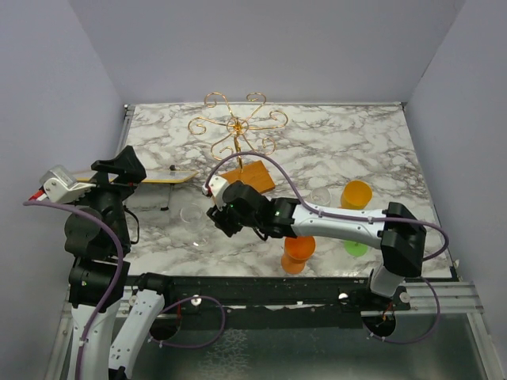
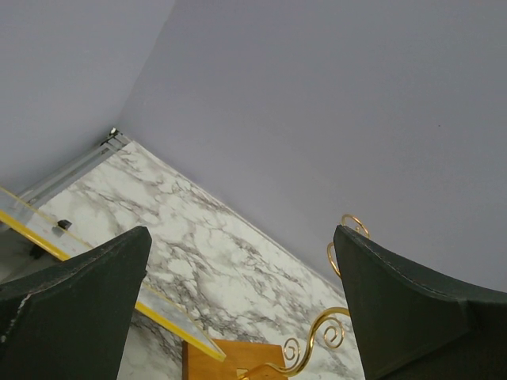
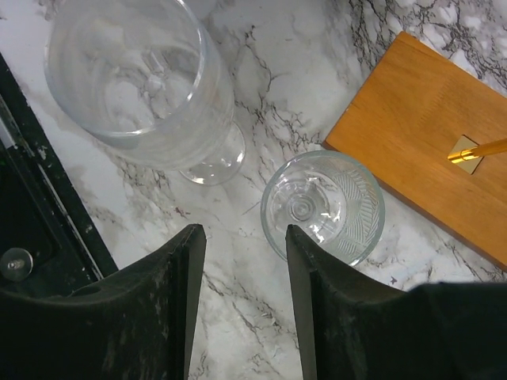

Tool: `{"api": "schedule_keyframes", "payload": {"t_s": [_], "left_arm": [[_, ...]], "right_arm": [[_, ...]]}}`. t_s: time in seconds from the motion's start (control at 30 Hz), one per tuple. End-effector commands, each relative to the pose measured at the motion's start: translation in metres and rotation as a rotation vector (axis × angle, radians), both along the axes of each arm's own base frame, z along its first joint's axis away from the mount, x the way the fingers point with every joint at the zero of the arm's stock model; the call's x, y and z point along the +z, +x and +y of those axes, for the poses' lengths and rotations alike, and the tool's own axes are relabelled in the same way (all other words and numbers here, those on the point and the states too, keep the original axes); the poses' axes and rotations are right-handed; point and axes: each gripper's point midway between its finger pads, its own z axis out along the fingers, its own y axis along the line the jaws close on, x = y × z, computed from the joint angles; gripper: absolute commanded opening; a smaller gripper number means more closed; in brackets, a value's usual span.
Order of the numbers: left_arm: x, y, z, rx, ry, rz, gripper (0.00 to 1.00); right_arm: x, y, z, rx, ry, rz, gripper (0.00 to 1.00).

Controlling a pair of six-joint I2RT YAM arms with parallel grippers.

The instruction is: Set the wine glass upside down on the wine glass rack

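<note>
While glass stands (upright), jaws gape.

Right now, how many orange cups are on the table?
2. The far orange cup stands toward the right side of the table. The near orange cup sits by the front edge, partly covered by the right arm. Others may be hidden under the arms.

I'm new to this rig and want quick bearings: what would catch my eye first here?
The gold wire rack on its orange wooden base stands at the back centre of the marble table. The right hand hovers open over a large clear glass and a small clear glass near that base; an orange cup stands at the right.
</note>
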Motion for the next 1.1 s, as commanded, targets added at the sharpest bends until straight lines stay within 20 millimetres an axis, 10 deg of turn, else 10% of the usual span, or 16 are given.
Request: {"api": "schedule_keyframes", "payload": {"t_s": [0.0,0.2,0.63,1.07], "left_arm": [[-0.01,0.0,0.004,0.023,0.002,0.032,0.99],[-0.011,0.001,0.004,0.025,0.012,0.039,0.99],[-0.015,0.004,-0.001,0.0,0.004,0.047,0.99],[-0.006,0.0,-0.022,-0.123,-0.054,0.008,0.99]], "right_arm": [[-0.012,0.011,0.01,-0.015,-0.033,-0.037,0.5],[-0.04,0.012,0.007,-0.03,-0.107,-0.01,0.45],[-0.041,-0.004,-0.003,0.06,-0.156,0.023,0.01],[0.058,-0.023,-0.032,0.072,0.162,-0.081,0.01]]}}
